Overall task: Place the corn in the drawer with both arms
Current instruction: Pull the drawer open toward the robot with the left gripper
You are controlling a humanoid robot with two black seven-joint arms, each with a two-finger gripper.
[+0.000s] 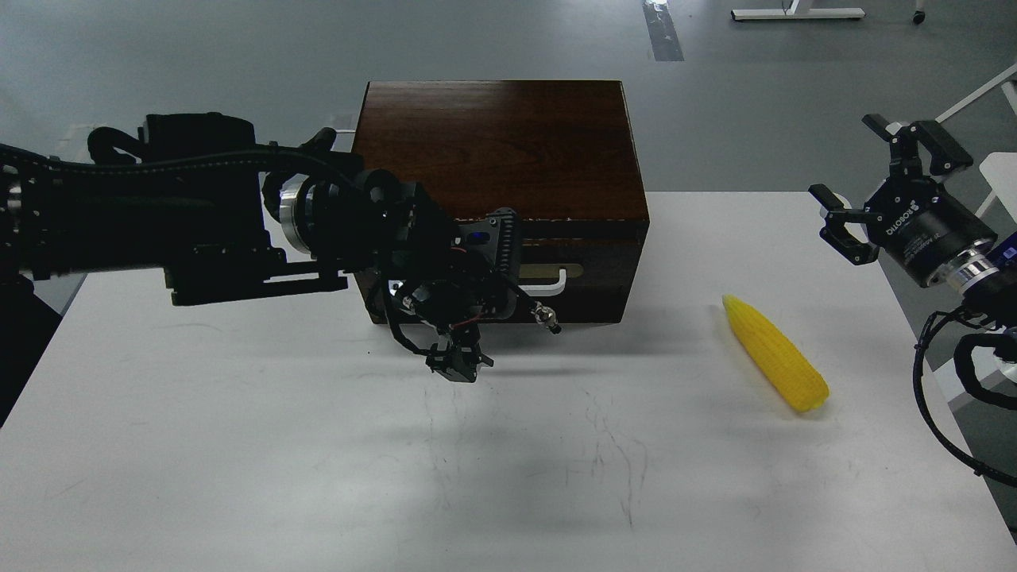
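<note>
Gripping or merely hovering, we cannot tell: our left gripper is sitting dark and bunched right at the front of the drawer, over the left part of its white handle, and its fingers are blurring into one mass. Our right gripper is hanging to the right of the drawer, well apart from it, with its fingers spread wide and nothing between them.

We are seeing the drawer as closed, or nearly so, in its dark wooden box. The corn is lying on the white table to the right of the drawer and a little nearer to us, its pointed end turned toward the drawer, untouched.

We are judging the opening pull to be the step in hand. If our left fingers are catching only the edge of the handle, they could be slipping off. If the box is light, pulling could be dragging the whole box forward rather than sliding the drawer out. The corn, being round and smooth, could be rolling away or squirting out when our right fingers close off-centre.
</note>
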